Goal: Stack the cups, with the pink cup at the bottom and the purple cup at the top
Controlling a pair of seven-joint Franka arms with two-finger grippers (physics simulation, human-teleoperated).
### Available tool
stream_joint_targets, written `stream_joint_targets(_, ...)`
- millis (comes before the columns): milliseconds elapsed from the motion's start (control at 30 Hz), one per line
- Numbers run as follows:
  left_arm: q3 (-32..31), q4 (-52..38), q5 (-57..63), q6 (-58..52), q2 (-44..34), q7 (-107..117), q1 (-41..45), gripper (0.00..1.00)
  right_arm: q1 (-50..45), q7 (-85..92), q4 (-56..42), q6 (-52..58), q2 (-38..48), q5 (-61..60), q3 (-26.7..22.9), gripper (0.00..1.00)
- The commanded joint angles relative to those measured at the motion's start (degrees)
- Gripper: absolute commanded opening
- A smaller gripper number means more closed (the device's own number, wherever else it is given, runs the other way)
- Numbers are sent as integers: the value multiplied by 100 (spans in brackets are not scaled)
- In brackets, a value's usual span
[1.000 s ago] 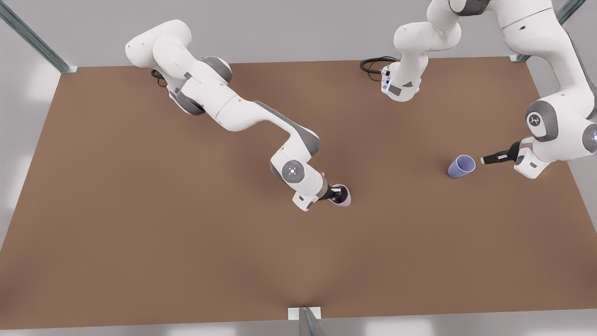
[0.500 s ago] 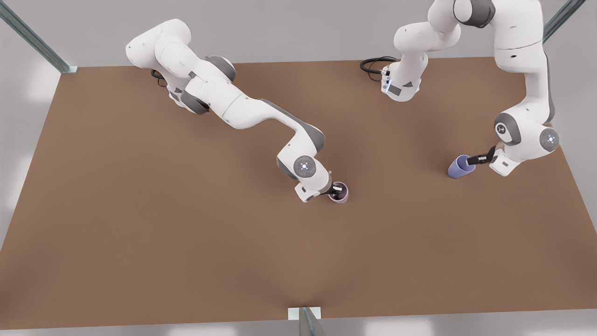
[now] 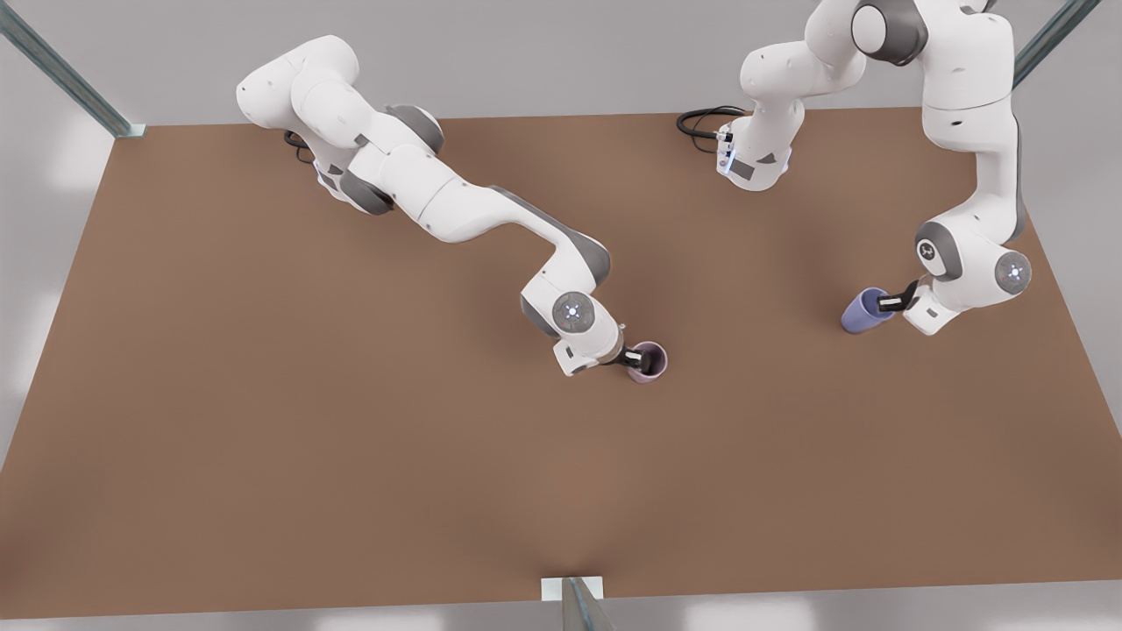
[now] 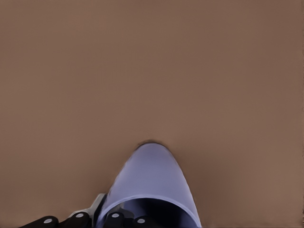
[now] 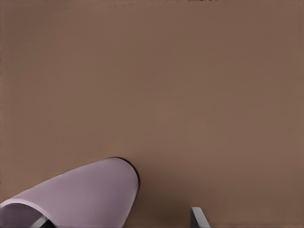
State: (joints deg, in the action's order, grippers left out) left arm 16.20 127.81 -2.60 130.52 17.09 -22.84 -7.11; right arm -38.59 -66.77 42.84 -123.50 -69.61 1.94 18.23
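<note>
Pink cup (image 3: 649, 361) shifted in right tool (image 3: 633, 358); left tool (image 3: 890, 302) at purple cup (image 3: 866, 311).

The purple cup (image 4: 152, 185) runs off the left wrist view's edge at its rim. The pink cup (image 5: 80, 197) is likewise cut off in the right wrist view. The right gripper (image 3: 633, 358) hides part of the pink cup's rim in the front view.

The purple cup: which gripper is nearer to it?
Left. The left gripper is at the purple cup, one finger inside its rim. The right gripper is far off at the pink cup.
</note>
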Motion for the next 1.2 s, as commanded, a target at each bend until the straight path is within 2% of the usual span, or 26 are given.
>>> stream_joint_targets(0,-3,-2,-39,-79,5,-336,0,22,0,-547,-3,-77,26,-1,-4,100)
stream_joint_targets(267,-284,-371,-48,-387,-241,-327,70,21,-202,-574,14,90,237,104,-13,100)
stream_joint_targets(333,-302,-923,-30,-1114,-241,-309,237,21,-158,-539,14,413,369,289,-12,100)
stream_joint_targets(367,-416,-1284,5,-1598,-268,-204,281,21,60,-145,49,791,667,280,5,100)
stream_joint_targets(433,-565,-1549,13,-1793,-285,121,377,21,1054,1569,313,1890,1546,298,5,100)
stream_joint_targets(467,-864,-1812,13,-2065,-329,946,535,21,1590,2466,760,2409,2134,307,5,100)
stream_joint_targets(533,-1005,-2173,14,-2259,-355,2906,1581,21,2689,3336,2843,2068,3831,737,5,100)
stream_joint_targets(600,-1514,-2717,13,-2250,-145,4804,2135,21,3541,4347,4469,1496,5255,781,5,100)
stream_joint_targets(667,-1576,-3499,5,-2347,321,5869,2732,21,4332,5674,5121,1496,6090,650,-4,100)
stream_joint_targets(700,-1576,-4194,22,-2663,795,6379,2988,21,4623,6509,5103,1776,6328,175,-205,100)
stream_joint_targets(733,-1576,-4238,22,-2646,875,6520,3111,21,4527,7195,5086,2005,6521,8,-741,100)
stream_joint_targets(767,-1576,-4230,22,-2584,945,6581,3190,21,3965,7328,4840,2497,6495,-19,-1488,100)
stream_joint_targets(833,-1576,-4265,5,-2558,1077,6625,3225,21,4060,7293,4514,3253,6451,-106,-1577,100)
stream_joint_targets(900,-1576,-4616,5,-2646,1323,6986,3287,21,4175,7266,4129,3262,5924,-115,-1858,100)
stream_joint_targets(933,-1576,-4590,-13,-2619,1323,7003,3401,21,4193,7257,3724,3403,5608,-124,-1867,100)
stream_joint_targets(1033,-1576,-4169,13,-2558,1218,6968,3489,21,4140,7257,3741,3271,5721,-133,-1858,100)
stream_joint_targets(1167,-1585,-3957,-57,-2549,1191,7003,3498,21,4175,6932,4383,2805,6161,-256,-1788,100)
